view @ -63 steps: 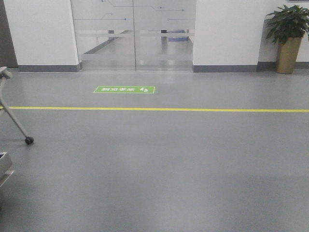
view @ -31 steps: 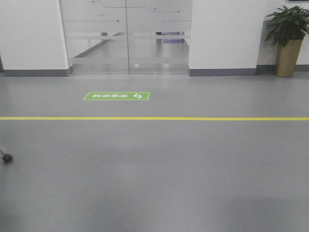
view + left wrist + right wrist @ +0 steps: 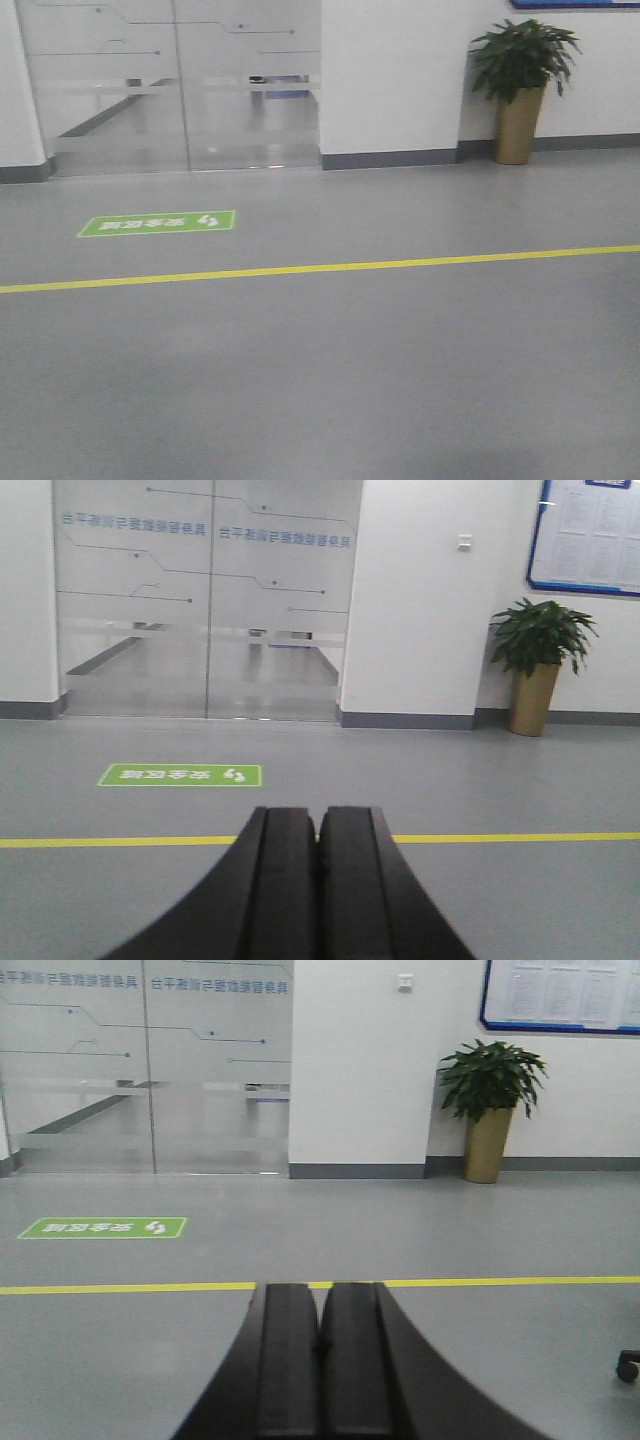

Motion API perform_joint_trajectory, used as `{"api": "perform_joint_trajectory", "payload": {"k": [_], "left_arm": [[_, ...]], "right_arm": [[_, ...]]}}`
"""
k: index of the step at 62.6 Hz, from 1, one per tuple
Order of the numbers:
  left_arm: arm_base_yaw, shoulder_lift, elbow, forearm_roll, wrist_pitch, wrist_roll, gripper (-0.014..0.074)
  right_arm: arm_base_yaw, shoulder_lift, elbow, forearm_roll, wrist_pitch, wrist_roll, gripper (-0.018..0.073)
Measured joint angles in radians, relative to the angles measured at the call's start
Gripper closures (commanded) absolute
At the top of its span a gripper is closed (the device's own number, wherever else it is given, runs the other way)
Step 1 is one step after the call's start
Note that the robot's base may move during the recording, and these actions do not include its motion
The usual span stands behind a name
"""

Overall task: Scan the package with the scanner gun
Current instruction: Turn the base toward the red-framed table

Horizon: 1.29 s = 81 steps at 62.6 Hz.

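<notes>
No package and no scanner gun show in any view. My left gripper (image 3: 319, 815) is shut and empty, its two black fingers pressed together, pointing out over the grey floor. My right gripper (image 3: 319, 1291) is shut and empty the same way. Neither gripper shows in the front-facing view, which holds floor, wall and doors.
A yellow floor line (image 3: 320, 267) crosses the grey floor. A green floor sign (image 3: 157, 223) lies before frosted glass doors (image 3: 170, 85). A potted plant (image 3: 522, 85) stands by the white wall at the right. A black caster wheel (image 3: 627, 1364) shows at the right edge of the right wrist view.
The front-facing view has swung to the right: the doors and green sign slid left, the plant moved toward the middle, and the wheeled frame at the left edge left the view.
</notes>
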<state>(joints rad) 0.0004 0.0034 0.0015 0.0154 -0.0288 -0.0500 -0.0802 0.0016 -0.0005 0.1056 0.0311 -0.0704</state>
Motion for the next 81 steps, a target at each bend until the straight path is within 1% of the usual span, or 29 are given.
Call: {"api": "perform_joint_trajectory", "payload": {"k": [81], "left_arm": [[0.000, 0.000, 0.000, 0.000, 0.000, 0.000, 0.0687]], "right_arm": [[0.000, 0.000, 0.000, 0.000, 0.000, 0.000, 0.0727]]}}
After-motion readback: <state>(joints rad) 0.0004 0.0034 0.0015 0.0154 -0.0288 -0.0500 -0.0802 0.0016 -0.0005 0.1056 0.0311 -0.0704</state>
